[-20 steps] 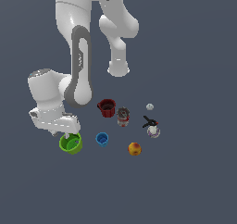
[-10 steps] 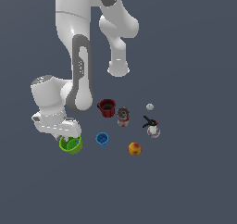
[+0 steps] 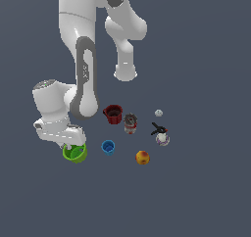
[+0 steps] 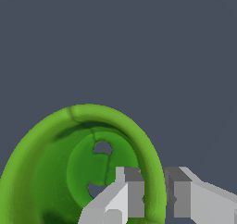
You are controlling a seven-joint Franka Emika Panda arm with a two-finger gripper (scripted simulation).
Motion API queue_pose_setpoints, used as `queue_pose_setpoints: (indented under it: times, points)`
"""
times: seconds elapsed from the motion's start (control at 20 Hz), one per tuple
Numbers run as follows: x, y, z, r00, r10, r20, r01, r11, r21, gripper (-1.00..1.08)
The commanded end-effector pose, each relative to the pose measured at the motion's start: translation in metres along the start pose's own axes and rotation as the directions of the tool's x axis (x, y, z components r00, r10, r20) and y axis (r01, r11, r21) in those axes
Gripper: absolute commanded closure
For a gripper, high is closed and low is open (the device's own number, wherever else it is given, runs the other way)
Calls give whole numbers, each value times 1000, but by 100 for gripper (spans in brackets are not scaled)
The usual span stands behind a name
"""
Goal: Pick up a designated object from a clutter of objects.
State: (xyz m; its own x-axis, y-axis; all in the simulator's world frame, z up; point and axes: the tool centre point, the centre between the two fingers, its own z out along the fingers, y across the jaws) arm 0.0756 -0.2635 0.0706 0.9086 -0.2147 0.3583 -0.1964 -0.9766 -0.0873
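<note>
Fingers point(image 4: 134, 195) straddle green cup point(image 4: 55, 172) rim; no writing legible.

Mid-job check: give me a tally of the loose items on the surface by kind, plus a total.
Cups: 3 — green cup, blue cup, dark red cup
Balls: 3 — orange ball, pale ball, white-and-purple ball
Cans: 1 — can
Clamps: 1 — black clamp
Total: 8

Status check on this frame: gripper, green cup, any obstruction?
Gripper straddling green cup rim, one finger inside, one outside, closure unclear. Blue cup nearest, apart. Nothing blocking.
</note>
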Motion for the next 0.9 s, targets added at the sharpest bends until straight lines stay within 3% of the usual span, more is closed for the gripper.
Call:
queue_pose_setpoints:
  times: [0.0, 0.45, 0.85]
  points:
    - [0, 0, 0, 1000, 0, 0, 0, 1000, 0, 108]
    - [0, -22, -19, 1000, 1, -1, -1, 1000, 1, 108]
    - [1, -70, -60, 1000, 2, -1, -2, 1000, 2, 108]
